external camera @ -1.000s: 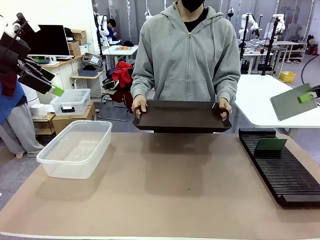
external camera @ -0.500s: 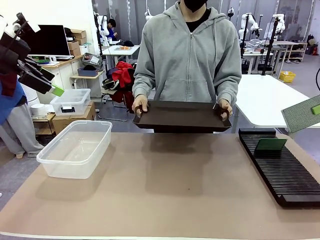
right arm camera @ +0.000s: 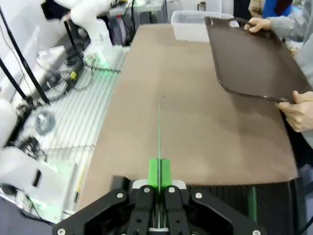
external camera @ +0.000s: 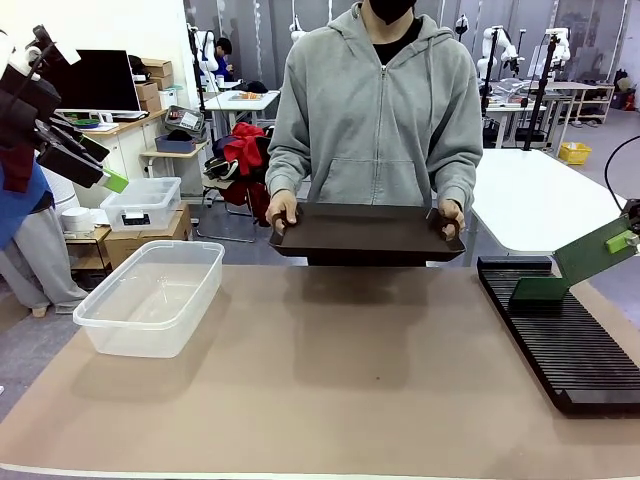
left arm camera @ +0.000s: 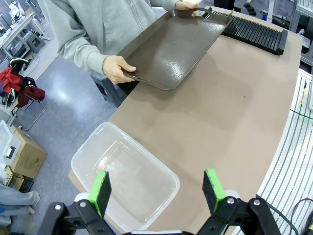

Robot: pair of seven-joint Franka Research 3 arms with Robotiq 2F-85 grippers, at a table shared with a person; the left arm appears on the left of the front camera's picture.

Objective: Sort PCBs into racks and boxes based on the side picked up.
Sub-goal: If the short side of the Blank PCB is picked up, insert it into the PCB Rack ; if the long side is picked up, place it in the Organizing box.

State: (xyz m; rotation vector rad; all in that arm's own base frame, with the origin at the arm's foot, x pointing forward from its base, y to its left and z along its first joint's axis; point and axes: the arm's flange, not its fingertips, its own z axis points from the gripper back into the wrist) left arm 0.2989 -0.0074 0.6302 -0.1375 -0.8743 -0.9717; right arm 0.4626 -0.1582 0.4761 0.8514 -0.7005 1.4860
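My right gripper point(external camera: 626, 240) is shut on a green PCB point(external camera: 592, 256), held tilted just above the far end of the black rack point(external camera: 570, 345). A second PCB point(external camera: 540, 290) stands in the rack's far slots. In the right wrist view the held PCB point(right arm camera: 159, 128) shows edge-on as a thin green line between my shut fingers point(right arm camera: 159, 171), with the rack point(right arm camera: 230, 198) below. My left gripper point(external camera: 105, 165) hangs open and empty high at the left, above the clear box point(external camera: 150, 295). From its wrist view the open gripper point(left arm camera: 156, 191) looks down on the box point(left arm camera: 124, 178).
A person at the far side holds a dark brown tray point(external camera: 365, 232) level in both hands over the table's far edge. A smaller lidded clear bin point(external camera: 143, 203) sits on cartons behind the box. Brown tabletop point(external camera: 340, 380) lies between box and rack.
My right gripper has carried the PCB down and slightly left, from high at the right edge to just over the rack's far end. The left arm and the tray have stayed put.
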